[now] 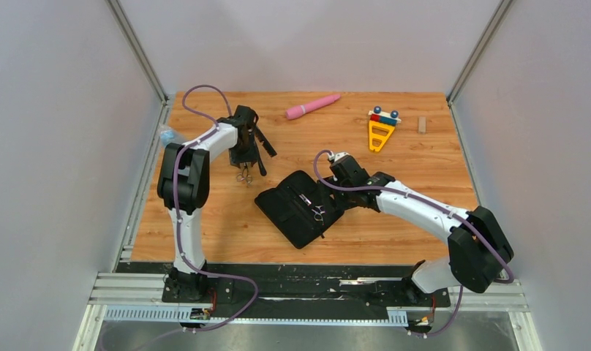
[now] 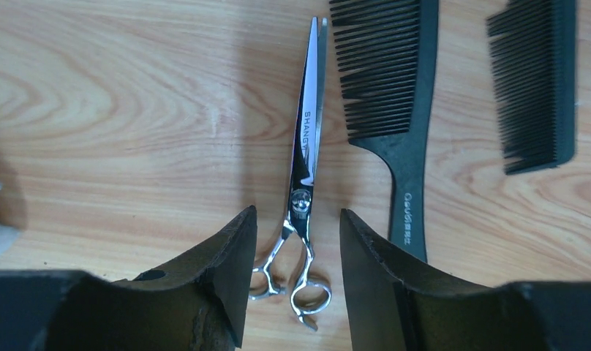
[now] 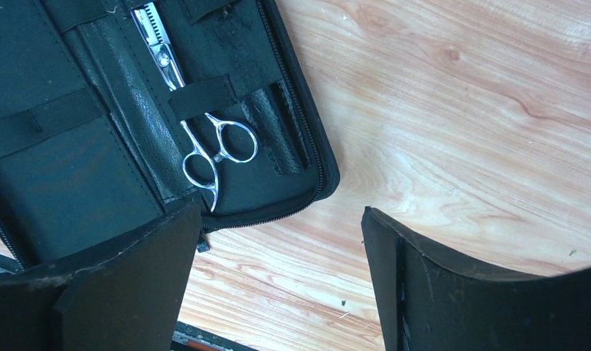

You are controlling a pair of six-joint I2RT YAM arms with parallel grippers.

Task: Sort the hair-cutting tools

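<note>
Black fingers [image 2: 227, 278] of the left gripper [image 2: 296, 214] stand apart on either side of the loose scissors [image 2: 307, 146], which lie flat on the table [image 2: 132, 110]. The ring handles sit between the fingertips and the closed blades point straight away from them. The jaws are open, not clamped on the metal, though the left finger's edge comes very near one ring. Just past the right finger lies the handled comb [image 2: 395, 88], parallel to the blades, its handle end slipping behind that finger. Farther out on the same side lies the short comb [image 2: 537, 80], apart from the first. Beyond the left finger the wood is mostly bare, with a bluish plastic bag at the far side.

Jaws of the right gripper [image 3: 281, 212] stand wide open and hold nothing. Its left finger hangs over the near corner of the opened case [image 3: 58, 168], its right finger over plain wood. Ahead of the left finger the second scissors [image 3: 205, 146] lie inside the case, tucked under an elastic strap [image 3: 201, 95], rings toward the fingers.

From above, the case lies between the two arms. A pink wand [image 1: 312, 106], a yellow toy [image 1: 381, 131] and a wooden block [image 1: 422, 125] sit along the far edge, well apart from both grippers. The left gripper works near the table's left edge, with open wood between it and the case
</note>
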